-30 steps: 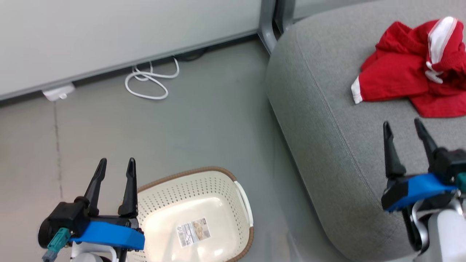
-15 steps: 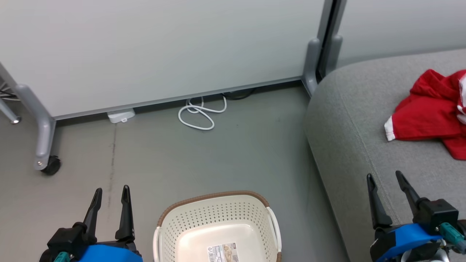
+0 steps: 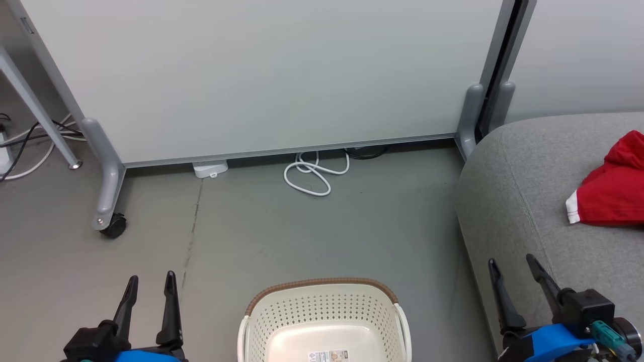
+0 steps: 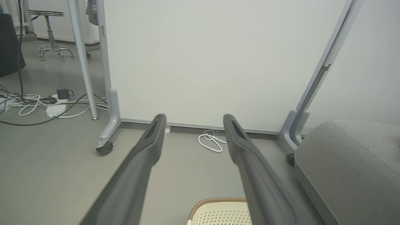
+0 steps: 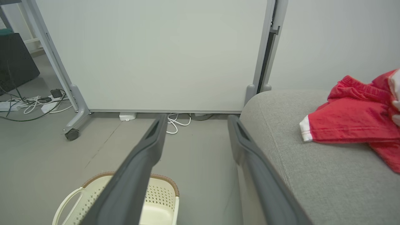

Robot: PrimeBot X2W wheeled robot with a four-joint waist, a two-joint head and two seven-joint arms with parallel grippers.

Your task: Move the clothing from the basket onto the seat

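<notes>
The left gripper (image 3: 152,276) is at the bottom left of the head view. Its two dark fingers (image 3: 170,306) point up and stand apart, and the grey floor (image 3: 302,226) shows through the gap between them. The right gripper (image 3: 511,259) is at the bottom right. Its fingers stand apart too, and they hang over the left edge of the seat (image 3: 508,201). In the right wrist view the floor and a white cable (image 5: 175,120) show between those fingers. The basket (image 3: 322,282) sits on the floor between the two grippers, nearer the bottom of the head view. It is cream with small holes in its sides and a brown rim. Its pale bottom shows, with the top of a paper label (image 3: 328,356) on it. The seat is big, grey and soft, and it stands just beside the basket on the right. The clothing (image 3: 611,196) lies on top of the seat, at the far right, well apart from the right gripper. It is bright red with a white band on one edge, and it is all bunched up. Behind it all stands a big white board (image 3: 251,75) on grey legs with a small black wheel (image 3: 113,229). The looped cable lies on the floor at the foot of the board.
</notes>
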